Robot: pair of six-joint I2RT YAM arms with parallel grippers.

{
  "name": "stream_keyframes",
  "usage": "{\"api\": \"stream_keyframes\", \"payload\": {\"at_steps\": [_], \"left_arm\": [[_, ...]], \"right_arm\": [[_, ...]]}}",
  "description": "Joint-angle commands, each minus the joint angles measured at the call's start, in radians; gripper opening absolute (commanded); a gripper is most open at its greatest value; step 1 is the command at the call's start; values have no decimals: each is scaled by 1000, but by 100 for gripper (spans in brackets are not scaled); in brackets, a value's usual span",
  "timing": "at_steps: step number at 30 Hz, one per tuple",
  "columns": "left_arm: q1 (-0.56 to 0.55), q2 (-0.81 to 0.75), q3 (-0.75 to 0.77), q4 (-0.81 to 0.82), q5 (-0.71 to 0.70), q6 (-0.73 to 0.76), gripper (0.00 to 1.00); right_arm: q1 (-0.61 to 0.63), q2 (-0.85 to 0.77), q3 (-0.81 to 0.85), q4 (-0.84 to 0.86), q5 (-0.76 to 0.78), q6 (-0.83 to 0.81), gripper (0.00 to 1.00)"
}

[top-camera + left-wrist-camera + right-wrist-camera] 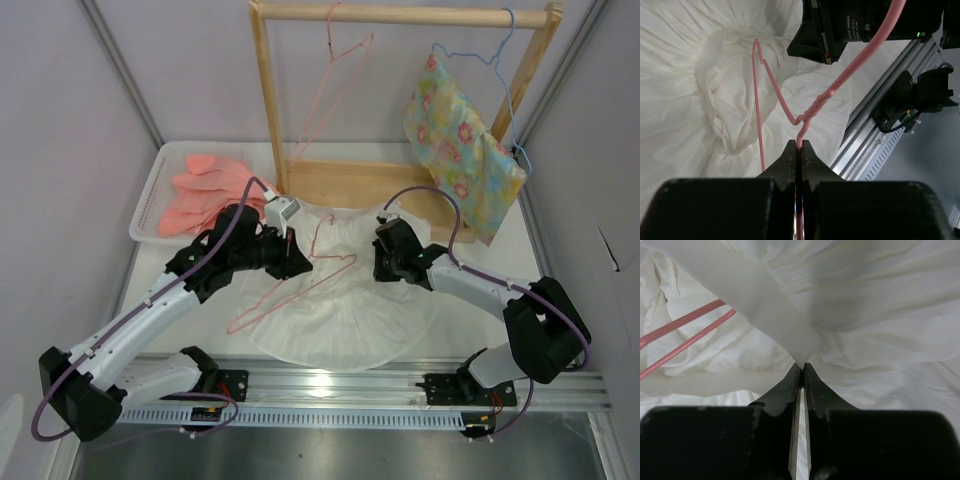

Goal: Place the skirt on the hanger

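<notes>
Left fingers (pixel 789 162) clamped on hanger (pixel 812 111) neck; right fingers (pixel 790 385) pinching a skirt (pixel 865 315) fold near the waist.
On counter (pixel 145 262): skirt spread flat, hanger over it; advise lifting waistband open, then easing one hanger arm inside without snagging.

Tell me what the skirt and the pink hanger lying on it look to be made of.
The skirt: thin woven cloth, probably cotton or a light blend; matte white, with soft gathers and creases. The hanger: wire, likely metal under a smooth pink coating; slim, twisted at the neck, faintly glossy.
</notes>
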Motion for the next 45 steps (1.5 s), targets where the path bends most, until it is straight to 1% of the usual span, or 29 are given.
{"api": "stream_keyframes", "payload": {"at_steps": [1,7,14,16,21,25,33,37,42,45], "left_arm": [[-9,25,-1,130,35,6,0],[-9,108,-7,168,101,35,0],[-14,186,-25,346,228,25,0],[-19,209,-30,411,241,17,0],[-20,306,-5,484,285,11,0],[-22,373,-1,578,310,-5,0],[-28,533,27,685,371,-31,0],[-31,593,36,768,403,-78,0],[-42,654,68,784,437,-75,0],[-46,712,113,797,461,-95,0]], "right_arm": [[9,-35,61,4,27,7,8],[13,-90,116,-74,50,-5,8],[32,-129,170,-148,65,-10,7],[38,-136,171,-165,70,-10,7],[45,-173,162,-200,80,-2,7],[58,-202,157,-231,90,6,7],[84,-227,133,-249,96,23,6],[108,-227,125,-255,111,27,6],[111,-224,93,-251,136,12,7],[111,-222,81,-215,128,-6,9]]}}
